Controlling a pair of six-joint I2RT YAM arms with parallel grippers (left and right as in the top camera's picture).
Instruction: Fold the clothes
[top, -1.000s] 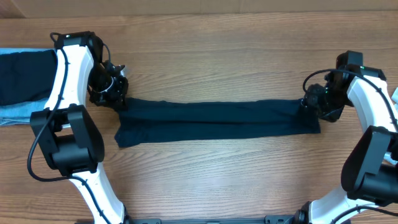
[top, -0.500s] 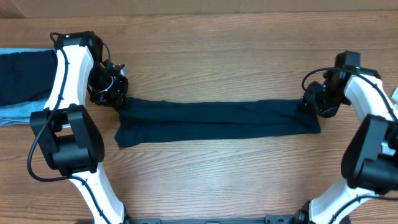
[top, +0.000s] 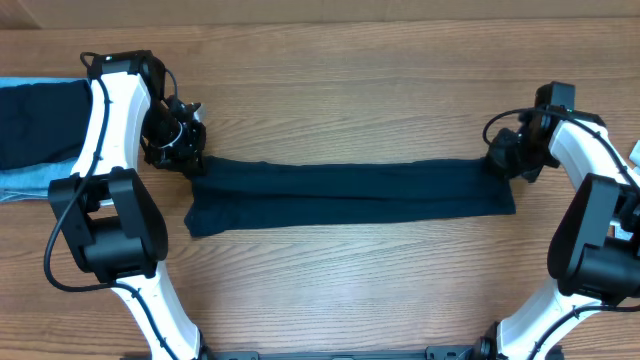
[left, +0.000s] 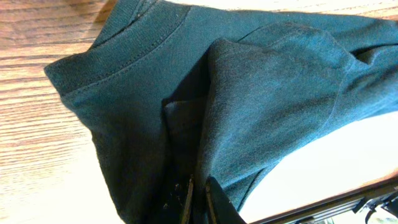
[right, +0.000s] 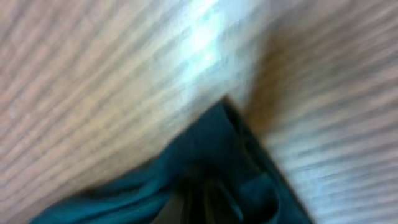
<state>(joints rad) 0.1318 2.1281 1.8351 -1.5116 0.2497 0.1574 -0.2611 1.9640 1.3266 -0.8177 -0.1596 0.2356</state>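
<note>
Change: right gripper (top: 497, 162) is now closed onto the right end of the navy shirt (top: 350, 192) — jaws no longer apart.
Meaning: both ends are held, so a fold is judged ready to start.
Other end: collar is pinched by left gripper (top: 190, 163), left of frame.
Shirt: laid as a long band across mid-frame — between the grippers.

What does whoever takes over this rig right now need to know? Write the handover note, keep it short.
Left gripper: shut on the collar end of the navy shirt.
Right gripper: shut at the shirt's opposite far corner. The wrist view is blurred, but cloth seems pinched.
Shirt: lies on the table as a long narrow band between the arms.
Other clothes: stacked beside the left arm, dark piece on light blue.
Done: shirt folded lengthwise.
Left: probably fold the band end to end, then set it aside.
</note>
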